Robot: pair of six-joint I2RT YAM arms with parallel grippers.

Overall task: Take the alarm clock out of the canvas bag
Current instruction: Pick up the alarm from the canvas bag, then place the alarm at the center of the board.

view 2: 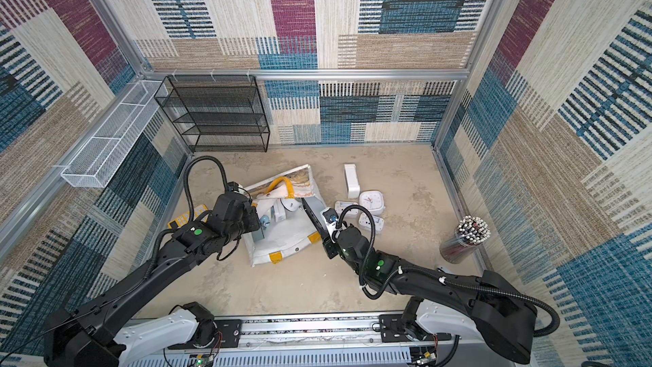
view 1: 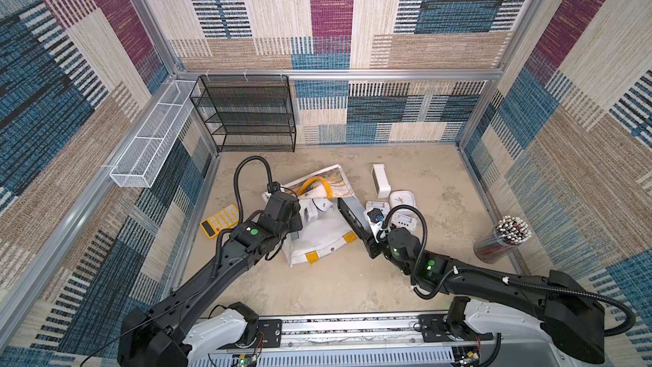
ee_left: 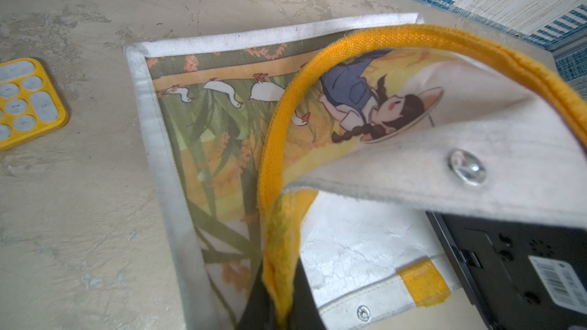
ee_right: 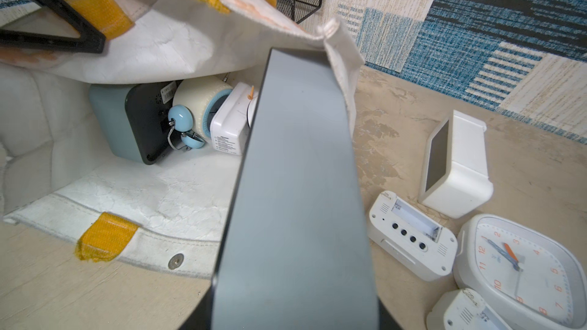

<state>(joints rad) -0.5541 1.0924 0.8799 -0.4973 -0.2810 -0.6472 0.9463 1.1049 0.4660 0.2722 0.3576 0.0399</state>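
At the bag's (view 1: 319,238) mouth, your right fingers (ee_right: 200,317) are clamped across a dark slab clock (ee_right: 295,185). Its far end sits under the raised lip, seemingly not yet clear of the bag. Your left fingers (ee_left: 305,300) are pinched together on the yellow handle (ee_left: 276,153), holding that lip up. The slab clock looks rigid, smooth and probably slippery, so grip its narrow edges. The canvas is limp and may snag a corner.

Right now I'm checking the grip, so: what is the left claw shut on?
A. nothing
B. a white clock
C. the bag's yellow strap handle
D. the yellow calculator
C: in the left wrist view the left claw pinches the yellow strap handle of the canvas bag, with the bag's upper side raised.
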